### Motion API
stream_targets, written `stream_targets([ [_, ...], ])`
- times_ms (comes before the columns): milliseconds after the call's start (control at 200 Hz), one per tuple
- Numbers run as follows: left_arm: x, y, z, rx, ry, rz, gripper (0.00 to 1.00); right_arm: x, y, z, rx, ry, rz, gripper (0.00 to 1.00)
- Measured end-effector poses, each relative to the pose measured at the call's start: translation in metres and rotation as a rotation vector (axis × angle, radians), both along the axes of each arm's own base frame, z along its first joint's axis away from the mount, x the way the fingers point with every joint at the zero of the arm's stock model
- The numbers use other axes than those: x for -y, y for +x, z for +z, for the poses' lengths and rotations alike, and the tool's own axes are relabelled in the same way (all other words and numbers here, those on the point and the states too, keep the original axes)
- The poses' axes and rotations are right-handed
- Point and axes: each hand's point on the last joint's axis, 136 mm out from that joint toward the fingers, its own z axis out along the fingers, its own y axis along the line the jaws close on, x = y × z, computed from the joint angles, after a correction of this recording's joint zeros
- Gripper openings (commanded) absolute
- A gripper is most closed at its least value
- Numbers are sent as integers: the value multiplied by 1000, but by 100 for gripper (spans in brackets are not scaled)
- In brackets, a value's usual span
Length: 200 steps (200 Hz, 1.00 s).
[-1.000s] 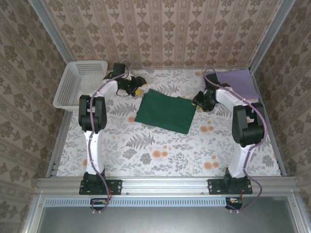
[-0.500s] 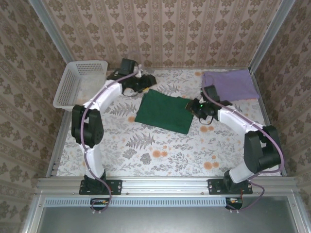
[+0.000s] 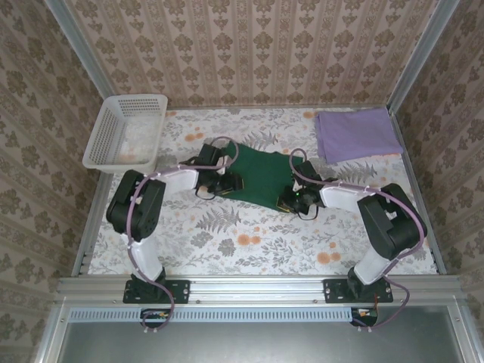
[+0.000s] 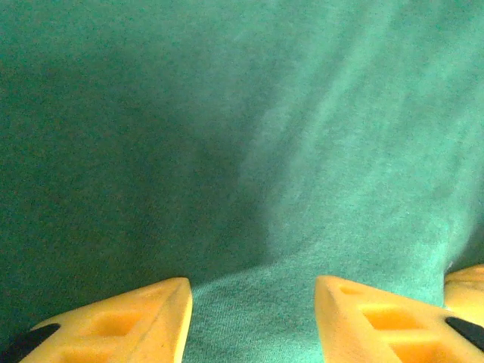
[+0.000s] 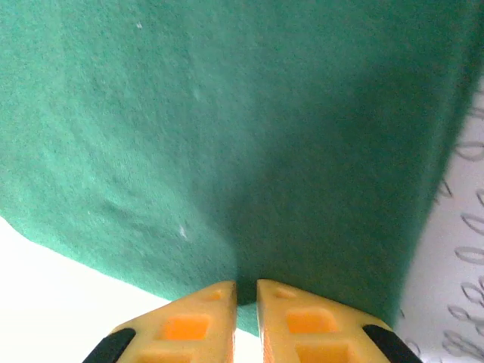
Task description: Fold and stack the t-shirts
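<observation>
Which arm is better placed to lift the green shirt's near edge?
Probably right: the right end effector pinches the edge of the green t-shirt between nearly closed fingers, while the left end effector stands open over the cloth.

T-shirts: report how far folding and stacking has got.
Done: the lilac t-shirt lies folded flat at the far right corner. In hand: the green t-shirt mid-table; the right tool pinches its near edge, the left tool straddles it, jaws apart. To do: finish its fold, stack both.

Overhead: I am seeing even, soft light, all sharp.
Left wrist: shadow is darkening the green shirt [image 4: 113,151] at left; fingers [image 4: 136,325] are sharp.
Right wrist: glare is whitening the lower-left corner.
</observation>
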Motion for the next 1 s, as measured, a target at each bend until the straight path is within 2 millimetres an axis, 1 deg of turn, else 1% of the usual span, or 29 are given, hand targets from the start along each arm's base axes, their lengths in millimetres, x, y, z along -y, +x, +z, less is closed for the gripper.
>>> stream_targets([
  [150,-4,-33,-2,29,-27,3,48,8,-16,-4,-17,-34,28,17],
  [265,3,-62,-2,44,-58,-1,49,13,-26,-5,-12,-34,35,18],
  [325,8,-74,-2,51,-79,3,53,16,-33,-4,-11,-34,34,18],
  [415,13,-89,2,45,-104,11,56,23,-47,-2,-21,-42,34,20],
  [480,10,-96,4,27,-98,19,59,28,-57,5,-22,-51,32,23],
  [510,7,-98,5,14,-88,27,60,30,-59,11,-15,-51,29,25],
  [580,-4,-98,10,-8,-53,54,60,31,-58,32,39,-32,23,26],
  [615,-9,-95,16,-12,-43,71,60,30,-56,43,69,-25,20,27],
  [680,-16,-79,32,-2,-34,105,58,29,-45,63,119,-23,12,27],
  [745,-19,-55,55,34,-44,135,54,25,-28,79,155,-24,6,27],
  [810,-19,-28,82,88,-66,155,49,20,-6,88,172,-30,4,26],
  [850,-16,-11,97,124,-77,160,44,17,8,90,173,-35,0,25],
  [915,-11,14,111,163,-85,162,39,12,32,86,162,-47,-7,24],
  [955,-8,27,113,174,-89,163,38,11,46,79,150,-60,-9,23],
  [1000,-4,41,110,173,-88,162,37,9,60,71,134,-72,-10,23],
])
